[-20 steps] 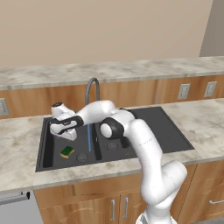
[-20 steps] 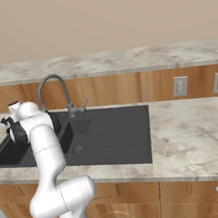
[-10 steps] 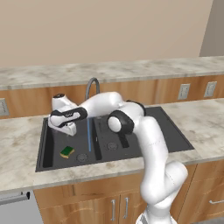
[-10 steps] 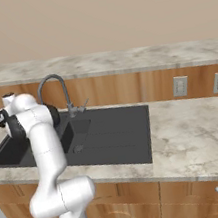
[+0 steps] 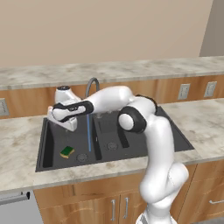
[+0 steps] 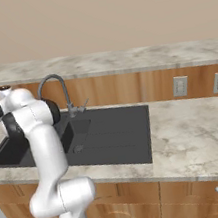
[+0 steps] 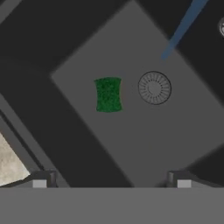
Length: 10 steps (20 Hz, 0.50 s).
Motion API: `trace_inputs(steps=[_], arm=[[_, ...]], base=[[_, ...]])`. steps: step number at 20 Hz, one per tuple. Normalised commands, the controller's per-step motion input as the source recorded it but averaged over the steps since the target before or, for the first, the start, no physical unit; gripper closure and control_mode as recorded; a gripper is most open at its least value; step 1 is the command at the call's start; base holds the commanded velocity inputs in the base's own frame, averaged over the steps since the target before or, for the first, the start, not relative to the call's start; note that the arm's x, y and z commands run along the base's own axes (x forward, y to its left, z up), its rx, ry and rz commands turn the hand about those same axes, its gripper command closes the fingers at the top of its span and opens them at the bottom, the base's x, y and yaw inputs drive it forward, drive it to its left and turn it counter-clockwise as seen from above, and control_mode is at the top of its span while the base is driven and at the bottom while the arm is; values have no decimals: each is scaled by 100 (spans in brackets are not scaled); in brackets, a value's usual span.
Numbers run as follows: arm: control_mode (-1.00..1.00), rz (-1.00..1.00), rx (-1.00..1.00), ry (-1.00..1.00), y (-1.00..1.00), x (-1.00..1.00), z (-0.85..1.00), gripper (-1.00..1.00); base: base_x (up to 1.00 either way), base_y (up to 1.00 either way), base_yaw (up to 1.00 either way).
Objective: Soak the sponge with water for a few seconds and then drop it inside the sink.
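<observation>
The sponge [image 5: 67, 151] lies green side up on the floor of the sink's [image 5: 43, 144] left basin, just beside the round drain [image 7: 154, 88]. The gripper [image 7: 111, 180] hangs above it, fingers spread wide and empty. The water [image 5: 89, 133] runs from the faucet [image 6: 56, 87], apparently landing right of the sponge.
</observation>
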Motion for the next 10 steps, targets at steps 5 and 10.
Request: trace_inputs(steps=[5,10], arm=[[-100,0,9,-6,-5,-31,50,-100],[-100,0,10,-11,-14,-28,50,-100]], base=[[0,0,0],[0,0,0]])
